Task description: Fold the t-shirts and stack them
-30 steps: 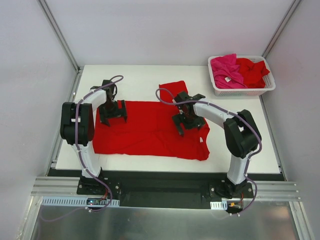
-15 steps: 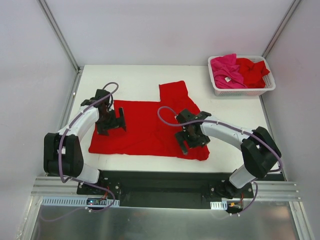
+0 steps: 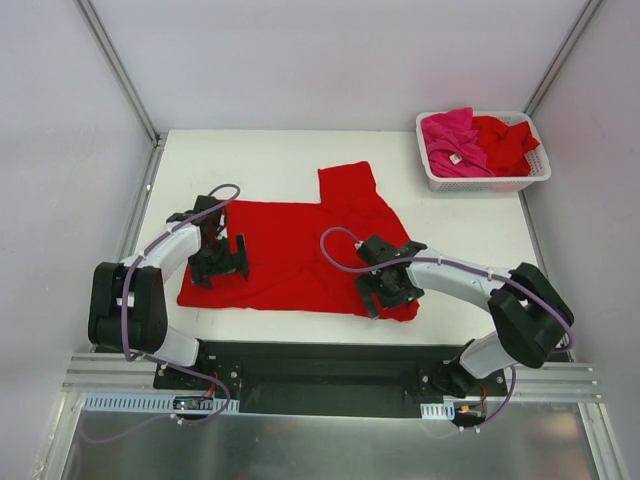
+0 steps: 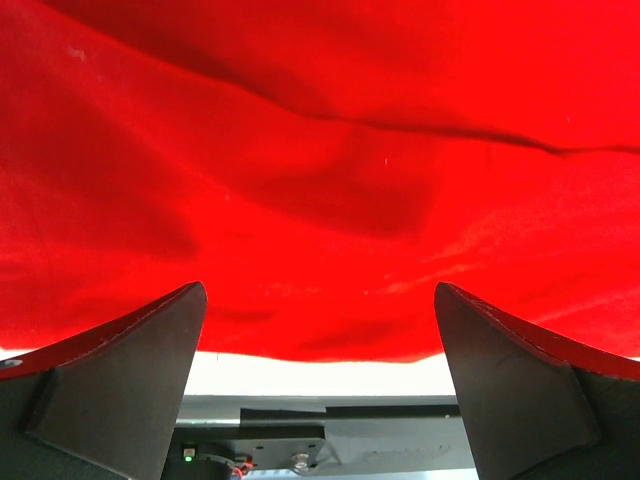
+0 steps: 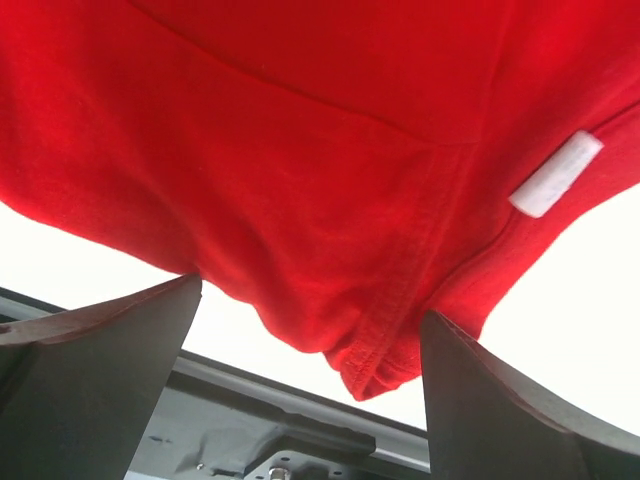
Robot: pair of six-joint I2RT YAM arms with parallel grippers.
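Top external view: the white table (image 3: pixel 280 150) carries one red t-shirt (image 3: pixel 300 255) spread flat across its middle, one sleeve pointing to the far side. A second ago both arms stood taller over the cloth's centre; they have since folded low and drawn back toward the near hem, while the shirt's near-left corner has slid slightly outward. The white slotted basket (image 3: pixel 485 183) sits unchanged at the far-right corner, with a magenta-pink t-shirt (image 3: pixel 448 135) and another red t-shirt (image 3: pixel 506 142) heaped inside.

The left gripper (image 3: pixel 222 270) hangs over the spread shirt's left part, jaws spread wide and holding nothing. In its wrist view red cloth fills the gap between the dark fingers (image 4: pixel 120 380). The right gripper (image 3: pixel 390 297) hovers over the near-right corner — also gaping wide, nothing clamped.

A small white neck label (image 3: pixel 456 158) shows on the pink shirt, too small to read. Right wrist view catches a white tag (image 5: pixel 556 173) at the shirt's hem — no writing visible.
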